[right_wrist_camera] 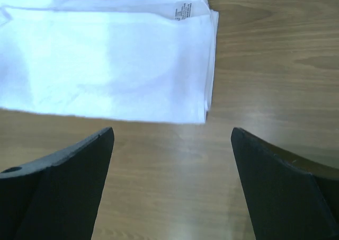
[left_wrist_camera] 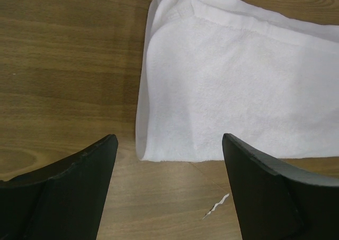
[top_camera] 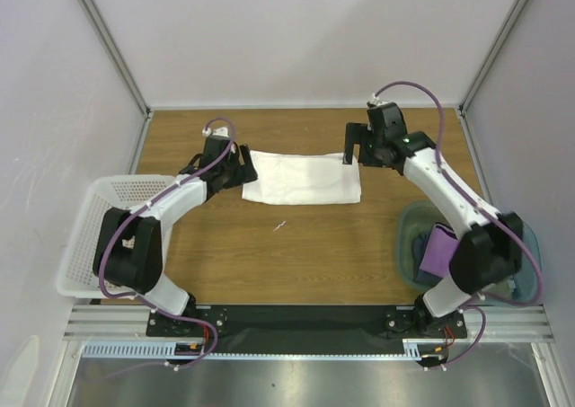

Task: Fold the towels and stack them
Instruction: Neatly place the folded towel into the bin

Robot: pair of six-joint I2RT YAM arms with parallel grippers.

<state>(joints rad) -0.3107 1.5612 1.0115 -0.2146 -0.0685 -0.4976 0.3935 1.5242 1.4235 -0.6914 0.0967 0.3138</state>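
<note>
Large white folded terry-cloth towel [top_camera: 304, 177] — expect soft, limp, light (plies may slide). Grip pts: short-edge corners, all layers. L tool [top_camera: 241, 168], R tool [top_camera: 352, 146]: wide open, empty.

Left gripper [top_camera: 235, 167] at the white towel's [top_camera: 304, 177] left end, right gripper [top_camera: 353, 146] at its right end; jaws spread wide (both empty), arms bent inward.

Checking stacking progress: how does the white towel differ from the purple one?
The white towel lies folded flat on the table; the purple towel sits crumpled in the teal bin. The white towel looks much larger than the purple towel. Neither is held: left gripper and right gripper are open.
</note>
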